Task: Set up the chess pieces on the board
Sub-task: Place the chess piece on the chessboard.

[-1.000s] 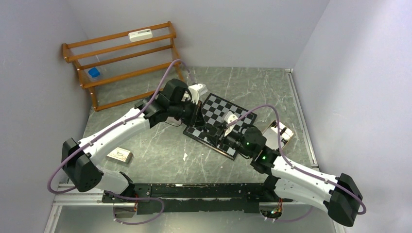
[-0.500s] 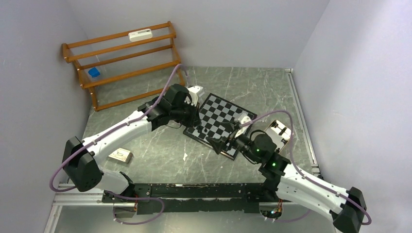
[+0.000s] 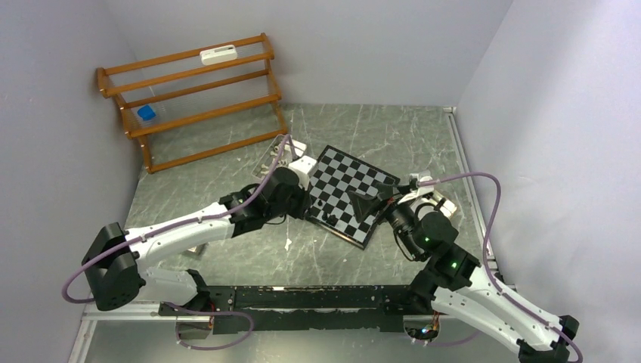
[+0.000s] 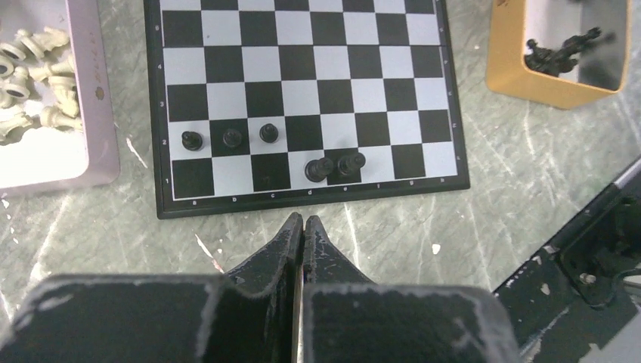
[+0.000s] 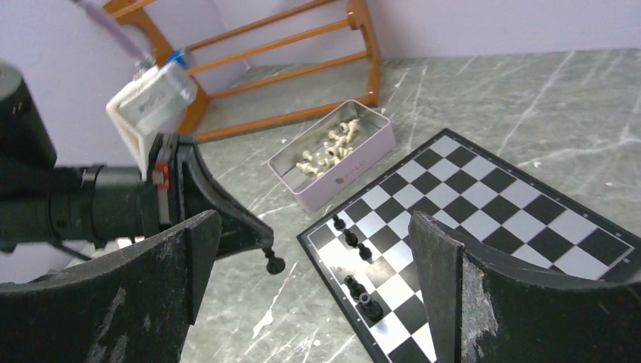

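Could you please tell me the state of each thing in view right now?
Black-and-white checked chessboard: flat, mostly bare.
Five black chess pieces: upright on the chessboard.
Lilac metal tin: open, holding cream pieces.
Yellow tin: open, holding black pieces.
Left gripper: shut.
Right gripper: open.

Ahead of the black left gripper [image 4: 303, 221], the board [image 4: 302, 98] shows black-and-white checks inside a dark rim and carries black chess pieces [image 4: 268, 133]. Ahead-left, a pale lilac tray [image 4: 100, 113] holds cream pieces [image 4: 23, 76]; ahead-right sits an ochre tin [image 4: 529, 85]. The table [image 4: 491, 197] is grey-green marble.
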Tool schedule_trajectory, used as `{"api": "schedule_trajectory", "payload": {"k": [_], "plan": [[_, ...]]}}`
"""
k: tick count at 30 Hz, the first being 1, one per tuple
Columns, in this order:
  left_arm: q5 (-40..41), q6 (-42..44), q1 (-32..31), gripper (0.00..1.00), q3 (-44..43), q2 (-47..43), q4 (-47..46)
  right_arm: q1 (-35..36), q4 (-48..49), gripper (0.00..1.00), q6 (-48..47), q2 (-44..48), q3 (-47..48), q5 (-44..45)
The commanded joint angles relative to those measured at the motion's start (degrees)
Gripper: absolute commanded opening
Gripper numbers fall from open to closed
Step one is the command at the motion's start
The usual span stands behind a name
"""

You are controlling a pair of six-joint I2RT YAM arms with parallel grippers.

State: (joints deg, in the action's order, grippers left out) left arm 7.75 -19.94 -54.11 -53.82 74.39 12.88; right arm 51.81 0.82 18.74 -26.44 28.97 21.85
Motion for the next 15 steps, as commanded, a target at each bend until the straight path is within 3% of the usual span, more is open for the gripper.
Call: {"api": "schedule_trajectory", "payload": {"k": [1,15], "plan": [[9.2,-0.4,-3.0,0.05,3.5,0.4,-10.3,0.2,-5.5,1.00,2.2,1.4,2.3,6.2],[16.3,1.9,-5.6,0.05,7.9,8.7,-21.7,0.2,-8.7,1.00,-1.0,4.1,3.7,9.3]]}}
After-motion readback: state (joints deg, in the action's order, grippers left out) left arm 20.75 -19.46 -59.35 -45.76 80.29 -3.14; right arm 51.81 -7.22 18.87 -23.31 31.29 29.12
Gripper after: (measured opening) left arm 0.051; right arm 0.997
